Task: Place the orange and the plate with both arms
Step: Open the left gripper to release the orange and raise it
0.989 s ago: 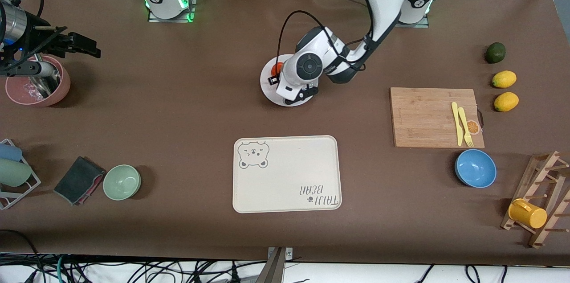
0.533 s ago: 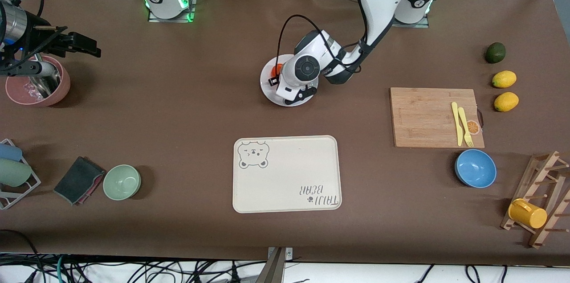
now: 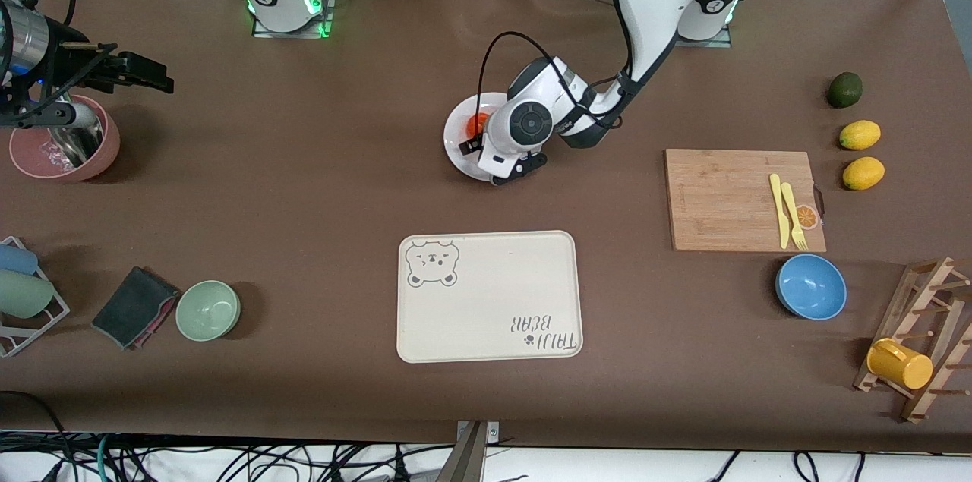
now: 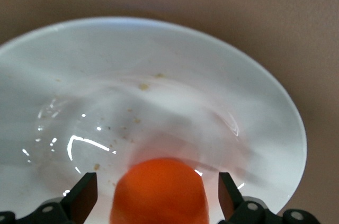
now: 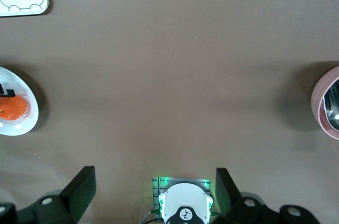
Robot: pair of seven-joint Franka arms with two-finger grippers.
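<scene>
The orange (image 3: 478, 124) lies on the white plate (image 3: 454, 146) in the middle of the table, nearer the robots' bases than the tray. My left gripper (image 3: 471, 132) is low over the plate, open, one finger on each side of the orange with a gap on both sides. In the left wrist view the orange (image 4: 159, 192) sits between the fingers (image 4: 85, 196) of that gripper (image 4: 157, 198) on the plate (image 4: 159, 60). My right gripper (image 3: 148, 74) is open and empty, high in the air beside the pink bowl. The right wrist view shows that gripper (image 5: 153, 192), the plate (image 5: 21, 126) and the orange (image 5: 11, 107).
A cream bear tray (image 3: 486, 296) lies nearer the front camera than the plate. A pink bowl (image 3: 64, 140) holding a metal cup stands at the right arm's end. A cutting board (image 3: 729, 197), blue bowl (image 3: 810, 286), lemons (image 3: 859, 134) and a cup rack (image 3: 923, 338) are at the left arm's end.
My left hand has shifted slightly toward the left arm's end and the front camera, so more of the orange and plate shows. The right arm has not moved.
</scene>
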